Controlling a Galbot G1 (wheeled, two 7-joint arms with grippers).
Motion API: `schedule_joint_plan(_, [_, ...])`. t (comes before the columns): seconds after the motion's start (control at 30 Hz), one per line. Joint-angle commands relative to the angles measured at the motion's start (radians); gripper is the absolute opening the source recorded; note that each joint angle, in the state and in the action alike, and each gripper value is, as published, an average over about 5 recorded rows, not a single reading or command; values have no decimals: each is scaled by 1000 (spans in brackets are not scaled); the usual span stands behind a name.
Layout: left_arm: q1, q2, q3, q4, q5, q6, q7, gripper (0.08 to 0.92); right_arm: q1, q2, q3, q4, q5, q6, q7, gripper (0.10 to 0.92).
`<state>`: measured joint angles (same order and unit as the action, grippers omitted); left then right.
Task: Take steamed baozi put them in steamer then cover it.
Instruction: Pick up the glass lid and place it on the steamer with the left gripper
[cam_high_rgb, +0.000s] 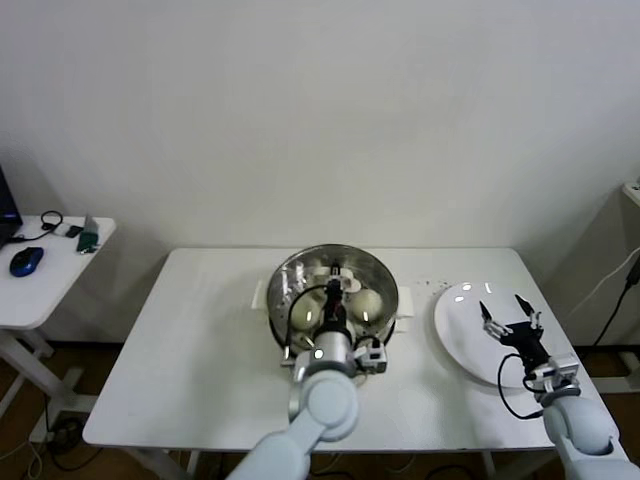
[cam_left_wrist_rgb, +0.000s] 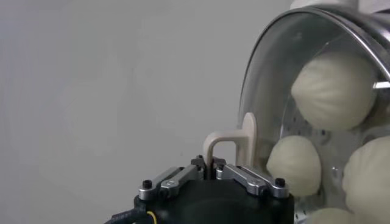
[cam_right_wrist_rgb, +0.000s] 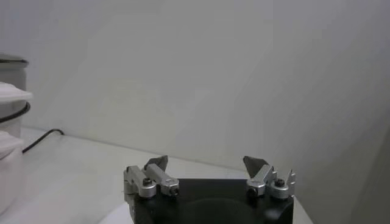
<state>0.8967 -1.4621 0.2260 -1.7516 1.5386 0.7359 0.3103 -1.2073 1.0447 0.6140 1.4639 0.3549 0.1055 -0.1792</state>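
Four baozi (cam_left_wrist_rgb: 334, 88) are already sat in the steamer (cam_high_rgb: 335, 285), glass lid (cam_left_wrist_rgb: 268, 91) held by its handle in the clamped left gripper (cam_left_wrist_rgb: 213, 173), right gripper (cam_high_rgb: 512, 320) spread over the plate (cam_high_rgb: 460, 330), only covering left

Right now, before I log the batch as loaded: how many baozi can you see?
4. All sit inside the steamer under the glass lid that the left gripper holds by its handle: one upper, one middle, one at the edge, one barely visible. More may be hidden.
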Motion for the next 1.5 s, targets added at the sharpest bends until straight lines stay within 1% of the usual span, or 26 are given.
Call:
schedule_joint_plan(0.03, [-5,-8,4,21,6,50,-8,146,-3,2,3,1,-4,2,-1,823])
schedule_joint_plan(0.63, [-14,-6,9,47,7,47,-47,146,-6,16,13,-3,-14,8,-11,823])
schedule_joint_plan(1.0, [-4,-3,9,55,-13,43,-94,146,-5,23,14,-6,-20,9,-17,823])
schedule_joint_plan(1.17, [-3,-6,8,54,-8,35,-93,146,-6,28,16,-5,-23,9,-20,823])
schedule_joint_plan(1.33, [-1,-10,4,41,-6,23,-66,146,-7,30,20,-5,-24,8,-24,823])
schedule_joint_plan(1.43, [-2,-8,6,38,-6,22,-59,174,-7,30,21,-6,-24,8,-27,823])
schedule_joint_plan(1.5, [-1,-6,8,36,-6,21,-57,221,-6,30,21,-7,-24,8,-29,823])
